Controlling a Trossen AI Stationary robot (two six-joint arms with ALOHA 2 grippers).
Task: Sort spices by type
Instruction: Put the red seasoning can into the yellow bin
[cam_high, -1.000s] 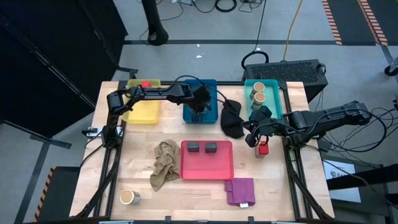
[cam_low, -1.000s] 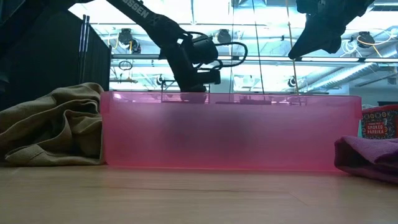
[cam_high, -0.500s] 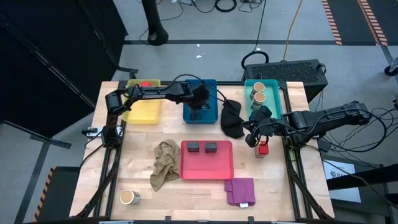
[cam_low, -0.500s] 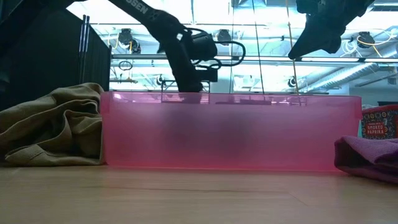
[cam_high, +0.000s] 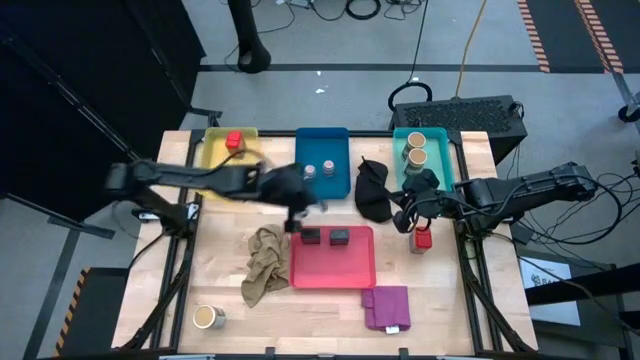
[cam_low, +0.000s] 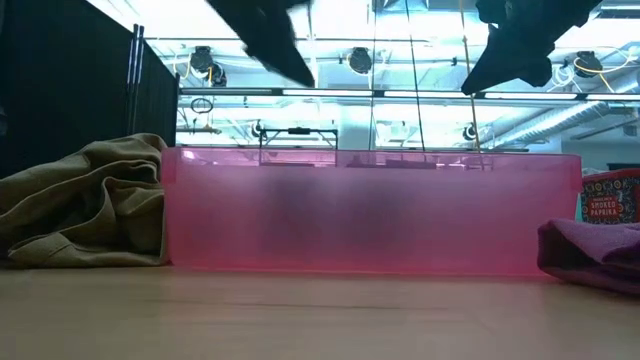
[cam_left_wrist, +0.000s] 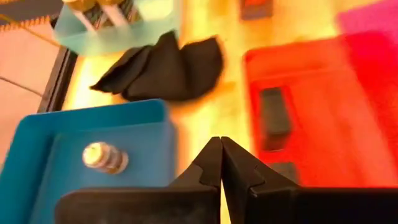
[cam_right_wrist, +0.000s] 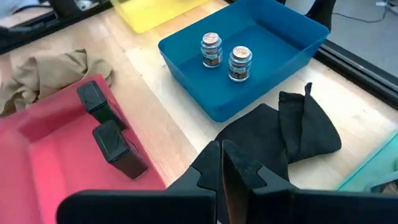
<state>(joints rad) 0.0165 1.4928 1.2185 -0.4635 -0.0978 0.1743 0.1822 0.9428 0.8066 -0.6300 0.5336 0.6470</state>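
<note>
The only legible writing is on the red spice cube (cam_low: 610, 196) at the right edge of the low view, partly hidden behind the purple cloth (cam_low: 592, 251). Its label reads "SMOKED PAPRIKA" in light capitals on a red panel. A line of smaller print sits above those words, but it is too small to make out. In the high view the same red cube (cam_high: 422, 239) shows no readable lettering, and neither do both wrist views.

My overhead camera looks down at a slant; the low one sits close behind the pink tray (cam_low: 370, 210); both wrist cameras share the blue tray (cam_right_wrist: 273, 37).
</note>
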